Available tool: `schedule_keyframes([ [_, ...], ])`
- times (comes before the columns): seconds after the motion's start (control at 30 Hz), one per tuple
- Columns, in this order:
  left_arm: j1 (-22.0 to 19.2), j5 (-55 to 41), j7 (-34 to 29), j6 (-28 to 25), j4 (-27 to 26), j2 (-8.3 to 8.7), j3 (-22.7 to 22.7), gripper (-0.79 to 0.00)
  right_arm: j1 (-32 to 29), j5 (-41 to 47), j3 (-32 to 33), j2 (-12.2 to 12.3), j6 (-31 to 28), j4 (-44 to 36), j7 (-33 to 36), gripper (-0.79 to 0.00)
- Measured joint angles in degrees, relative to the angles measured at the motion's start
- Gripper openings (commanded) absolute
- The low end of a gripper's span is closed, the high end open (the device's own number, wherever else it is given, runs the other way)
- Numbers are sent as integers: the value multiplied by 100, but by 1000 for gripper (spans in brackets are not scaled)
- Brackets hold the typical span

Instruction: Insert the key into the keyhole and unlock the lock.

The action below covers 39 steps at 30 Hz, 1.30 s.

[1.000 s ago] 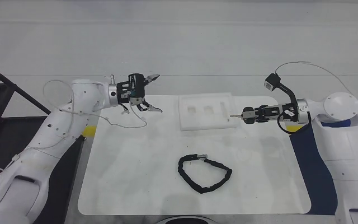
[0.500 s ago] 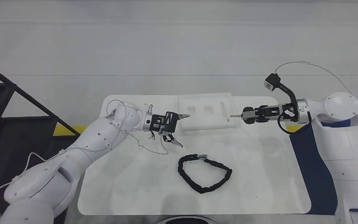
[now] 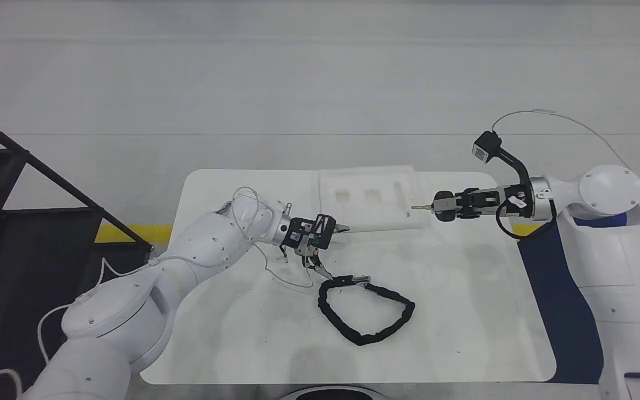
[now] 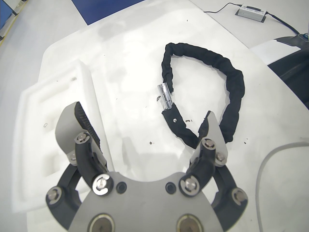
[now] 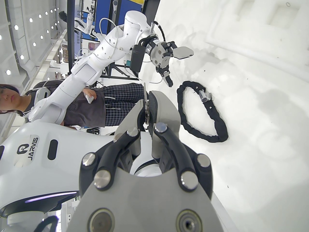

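L claw (image 3: 333, 249) (image 4: 141, 112): jaws spread wide, nothing in them. It hovers low over the tabletop (image 3: 230, 330), btw the foam tray (image 3: 395, 218) and the chain lock (image 4: 231, 78). One finger (image 4: 70, 119) sits over the tray's near edge. The other finger (image 4: 212, 126) is right by the lock's black sleeve; can't tell if they touch.

Chain lock lies flat on the tabletop in front of the tray, near the middle. It's a black fabric-sleeved chain in a closed loop w/ both ends meeting at the chrome cylinder (image 4: 165, 95) (image 3: 358, 279). The cylinder end is on the tray side of the loop, nearest the L claw. From the R wrist view the same loop (image 5: 216, 119) shows beyond the key, w/ the L claw (image 5: 180, 68) just beside its cylinder end.

R claw (image 3: 438, 207) (image 5: 147, 102): jaws pinched narrow on the key (image 3: 420, 208) (image 5: 144, 91), gripping it by the head. The blade sticks out past the fingertips, pointing toward the tray's right end; tip is near the tray, not touching as far as the top view shows. Key and R claw are held above the tabletop's right side, well apart from the lock and its cylinder. Key not yet in the keyhole.

Foam tray: white, w/ shallow rectangular pockets, at the far middle of the tabletop.
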Motion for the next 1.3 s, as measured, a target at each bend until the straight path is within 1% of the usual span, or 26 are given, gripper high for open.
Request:
schedule_keyframes([
  [0.53, 2, -4, -2, 1, -5, 2, -4, 0, 0, 0, 0, 0, 0, 0, 0, -785],
  [0.7, 225, -281, -351, 127, -123, -15, -104, 0, 0, 0, 0, 0, 0, 0, 0, -785],
  [0.77, 345, -491, -324, 159, -113, -37, -152, 0, 0, 0, 0, 0, 0, 0, 0, -785],
  [0.93, 664, -684, -103, 318, -132, -167, -92, 0, 0, 0, 0, 0, 0, 0, 0, -785],
  [1.07, 817, -736, -72, 439, -47, -333, -6, 0, 0, 0, 0, 0, 0, 0, 0, -785],
  [1.3, 901, -919, -185, 670, 412, -651, 21, 0, 0, 0, 0, 0, 0, 0, 0, -785],
])
